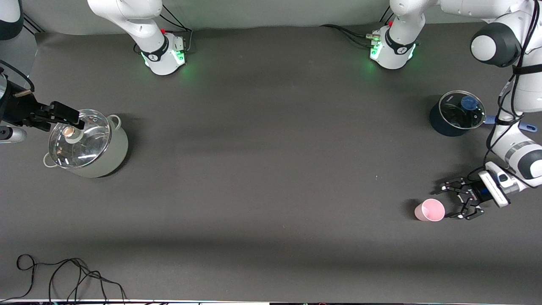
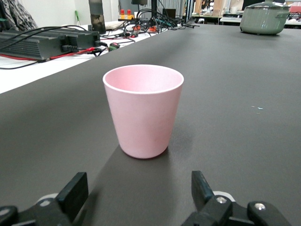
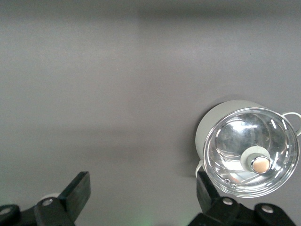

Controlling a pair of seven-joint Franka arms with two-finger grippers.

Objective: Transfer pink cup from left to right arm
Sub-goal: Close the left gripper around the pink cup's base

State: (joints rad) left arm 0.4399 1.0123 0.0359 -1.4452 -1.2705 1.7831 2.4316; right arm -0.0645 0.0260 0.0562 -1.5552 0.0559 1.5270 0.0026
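One pink cup (image 1: 430, 210) stands upright on the dark table (image 1: 271, 169) at the left arm's end, its long axis vertical, its open mouth up and its narrower base on the mat. It is plain: no label or writing shows on it.

The left gripper (image 1: 452, 201) sits low just beside the cup, on the side toward the left arm's end of the table, its fingers spread wide and holding nothing. In the left wrist view the cup (image 2: 143, 110) stands clear ahead of the two black fingertips (image 2: 74, 192), apart from both.

Two pots share the table. A dark blue pot (image 1: 455, 113) with a glass lid and a blue knob stands farther from the front camera than the cup, also at the left arm's end. A pale green pot (image 1: 87, 144) with a glass lid (image 1: 79, 139), two side handles and a tan knob stands at the right arm's end, well apart from the cup.

The right gripper (image 1: 70, 116) waits in the air over the green pot's lid, its fingers released and empty; the right wrist view looks down on that pot (image 3: 249, 150) to the right of the gap between its parted black fingers (image 3: 77, 190).

One loose black cable (image 1: 63, 277) lies nearer the front camera than the green pot. No readable brand appears on either arm's base.
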